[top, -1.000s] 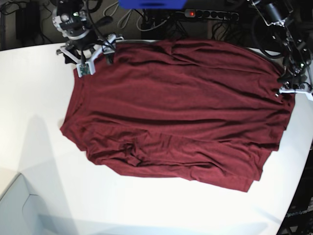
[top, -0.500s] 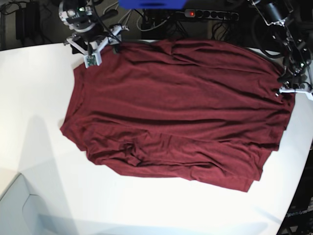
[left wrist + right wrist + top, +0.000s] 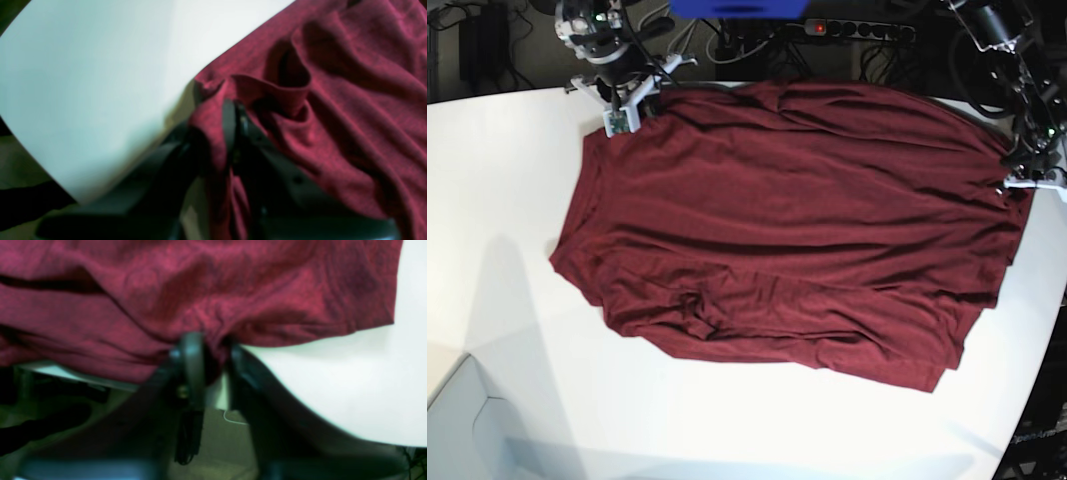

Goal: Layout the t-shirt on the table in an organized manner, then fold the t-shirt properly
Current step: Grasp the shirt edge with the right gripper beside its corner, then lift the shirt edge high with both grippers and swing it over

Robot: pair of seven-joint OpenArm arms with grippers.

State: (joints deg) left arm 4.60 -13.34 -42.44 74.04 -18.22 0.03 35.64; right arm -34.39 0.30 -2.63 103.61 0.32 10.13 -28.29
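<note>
The dark maroon t-shirt (image 3: 797, 230) lies spread and wrinkled across the white table (image 3: 497, 200), with bunched folds along its near edge. My right gripper (image 3: 649, 98) is at the shirt's far left corner. In the right wrist view this gripper (image 3: 213, 343) is closing on the shirt's edge (image 3: 200, 306), and the cloth puckers toward the jaws. My left gripper (image 3: 1017, 180) is at the shirt's far right corner by the table's curved edge. The left wrist view shows that gripper (image 3: 233, 111) shut on a fold of fabric (image 3: 333, 100).
Beyond the table's far edge lie a power strip (image 3: 857, 30) with a red light, cables and a blue object (image 3: 737, 8). A pale box corner (image 3: 467, 420) sits at the near left. The table's curved edge (image 3: 1042, 340) runs close to the shirt's right side.
My right gripper has moved toward the table's far edge at the shirt's corner and is closing on the cloth. The left gripper with its corner has shifted slightly the same way.
</note>
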